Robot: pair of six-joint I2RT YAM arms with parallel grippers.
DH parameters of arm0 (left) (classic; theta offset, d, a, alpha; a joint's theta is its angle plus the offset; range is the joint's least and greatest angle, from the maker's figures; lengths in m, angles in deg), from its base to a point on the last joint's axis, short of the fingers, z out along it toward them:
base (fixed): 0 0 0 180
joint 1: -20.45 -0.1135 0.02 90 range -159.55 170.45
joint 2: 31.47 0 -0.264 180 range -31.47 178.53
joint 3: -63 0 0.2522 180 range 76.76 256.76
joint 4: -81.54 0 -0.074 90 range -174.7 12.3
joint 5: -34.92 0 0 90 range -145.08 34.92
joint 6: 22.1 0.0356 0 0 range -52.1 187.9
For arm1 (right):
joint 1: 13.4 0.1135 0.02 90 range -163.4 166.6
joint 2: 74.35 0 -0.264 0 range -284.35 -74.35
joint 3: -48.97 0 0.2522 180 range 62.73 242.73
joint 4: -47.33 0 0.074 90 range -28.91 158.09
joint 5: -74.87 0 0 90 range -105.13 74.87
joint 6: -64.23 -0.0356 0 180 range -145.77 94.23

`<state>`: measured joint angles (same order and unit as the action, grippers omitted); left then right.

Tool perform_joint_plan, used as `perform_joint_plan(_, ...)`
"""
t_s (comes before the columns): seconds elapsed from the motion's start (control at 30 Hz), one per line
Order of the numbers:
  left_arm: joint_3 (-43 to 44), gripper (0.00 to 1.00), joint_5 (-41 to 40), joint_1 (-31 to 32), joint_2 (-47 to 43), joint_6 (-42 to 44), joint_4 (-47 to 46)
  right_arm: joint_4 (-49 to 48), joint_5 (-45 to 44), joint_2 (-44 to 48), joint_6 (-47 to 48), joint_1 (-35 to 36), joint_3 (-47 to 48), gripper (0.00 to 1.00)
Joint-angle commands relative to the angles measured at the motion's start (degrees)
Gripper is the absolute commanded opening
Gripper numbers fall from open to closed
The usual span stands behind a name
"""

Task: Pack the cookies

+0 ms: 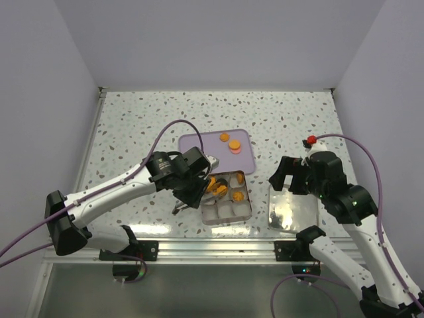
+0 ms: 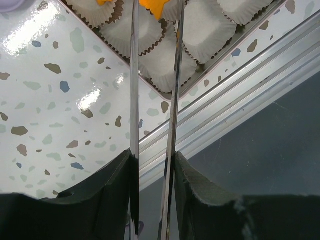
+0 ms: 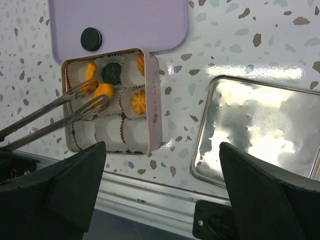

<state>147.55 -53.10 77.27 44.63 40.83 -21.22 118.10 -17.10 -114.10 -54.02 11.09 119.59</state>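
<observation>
A pink tin [image 1: 244, 193] holds white paper cups with several cookies [image 1: 237, 195] in them. In the right wrist view the tin [image 3: 152, 100] holds orange cookies [image 3: 138, 101] and one black cookie [image 3: 112, 73]. My left gripper [image 1: 193, 190] [image 2: 154, 157] holds metal tongs [image 3: 60, 107]. The tong tips sit either side of an orange cookie [image 3: 104, 91] in a cup. On the purple tray [image 1: 199, 142] lie two orange cookies [image 1: 224, 137], a pinkish one [image 1: 234, 146] and a black one [image 3: 91, 38]. My right gripper [image 1: 286, 175] [image 3: 161, 150] is open and empty.
A shiny metal tin lid [image 1: 291, 211] [image 3: 255, 135] lies inside up, right of the tin, under my right gripper. The aluminium rail [image 2: 235, 95] at the table's near edge runs close in front of the tin. White walls enclose the speckled table [image 1: 132, 126].
</observation>
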Motion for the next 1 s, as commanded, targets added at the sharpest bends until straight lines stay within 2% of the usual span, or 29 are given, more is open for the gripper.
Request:
perform_joint_plan(0.0, 1.11, 0.41, -1.19, 0.40, 0.28, -0.53, -0.73, -0.85, 0.40, -0.33, 0.21, 0.30, 0.44, 0.99)
perform_joint_plan(0.27, 4.71, 0.48, -1.80, 0.40, 0.37, -0.18, 0.32, -0.76, 0.31, -0.24, 0.21, 0.38, 0.36, 0.99)
perform_joint_plan(0.77, 8.58, 0.47, -1.80, 0.40, -0.42, -0.88, 0.94, -0.76, 0.40, 0.11, 0.13, 0.29, 0.27, 0.99)
perform_joint_plan(0.97, 12.97, 0.47, -7.50, 0.31, 1.68, -1.49, 2.52, -0.76, 0.40, 0.20, 0.21, 0.38, 0.27, 0.99)
